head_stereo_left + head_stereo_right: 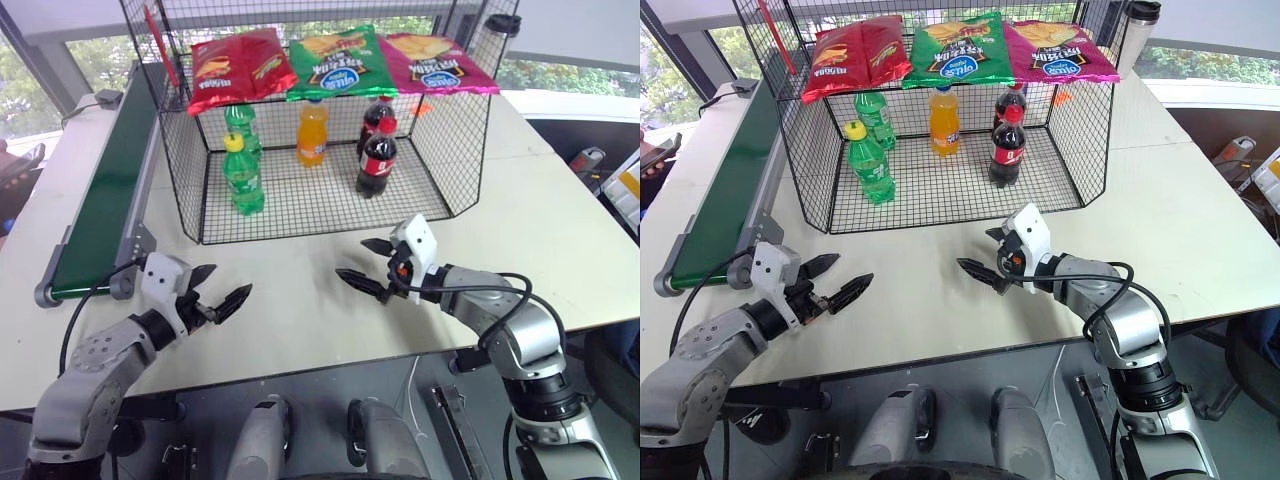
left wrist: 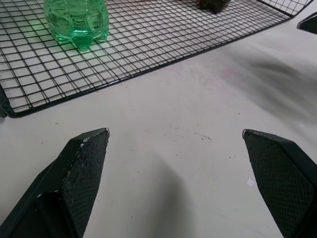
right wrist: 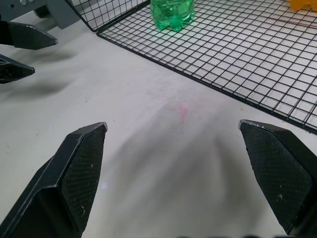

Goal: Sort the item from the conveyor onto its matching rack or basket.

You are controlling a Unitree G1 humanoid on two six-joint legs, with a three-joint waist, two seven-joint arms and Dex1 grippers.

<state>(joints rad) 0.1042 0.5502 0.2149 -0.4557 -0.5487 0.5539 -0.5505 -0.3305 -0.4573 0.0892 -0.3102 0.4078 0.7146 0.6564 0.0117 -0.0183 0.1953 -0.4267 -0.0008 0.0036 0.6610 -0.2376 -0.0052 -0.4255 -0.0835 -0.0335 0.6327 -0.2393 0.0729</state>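
Looks done imo: orange soda bottle (image 1: pixel 312 133) sits in the cage (image 1: pixel 455 150) w/ the others, conveyor (image 1: pixel 100 205) bare. Left gripper (image 1: pixel 218 293) & right gripper (image 1: pixel 370 268) both spread wide, holding nothing, over the counter (image 1: pixel 300 300).

Colour rundown: the long narrow conveyor belt (image 1: pixel 105 190) is dark green in a grey metal frame, the big wire-mesh cage (image 1: pixel 320 195) is black with a square grid pattern, and the flat table (image 1: pixel 300 300) is plain off-white. Up on the mesh top sit crisp bags in red (image 1: pixel 235 65), green (image 1: pixel 340 60) and magenta (image 1: pixel 435 60). Inside: two green plastic bottles (image 1: pixel 243 175), one orange soda bottle (image 1: pixel 312 135), two dark cola bottles with red labels (image 1: pixel 376 160).
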